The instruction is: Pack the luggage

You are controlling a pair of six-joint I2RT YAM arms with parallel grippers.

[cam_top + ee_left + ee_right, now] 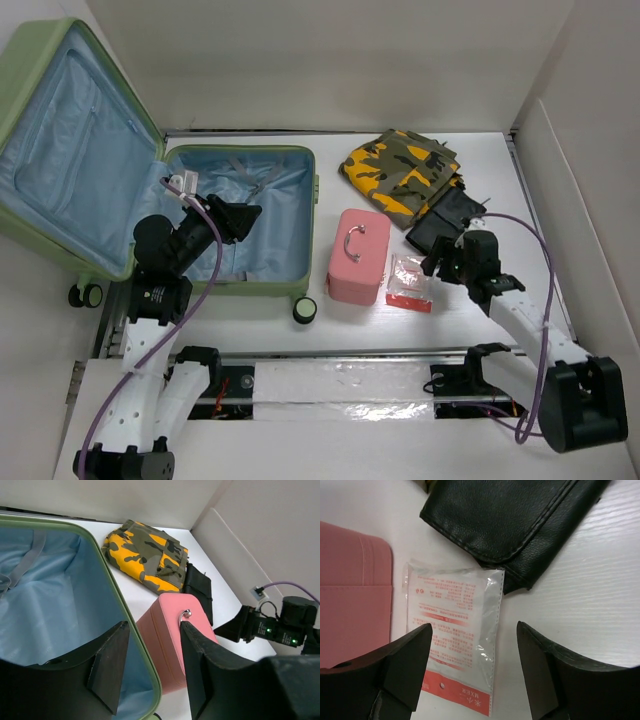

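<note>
both grippers (243, 216) (437, 263) low, left seemingly over luggage (285, 200)

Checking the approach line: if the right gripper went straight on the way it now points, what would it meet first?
The right gripper would most likely meet the packet, flat on the table between its open jaws; the black pouch lies just beyond. Depth is unclear.

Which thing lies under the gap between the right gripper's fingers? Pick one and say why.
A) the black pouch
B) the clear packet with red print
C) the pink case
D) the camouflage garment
B: the right wrist view shows the clear packet lying flat between the open fingers of the right gripper, with the pink case off to the side.
</note>
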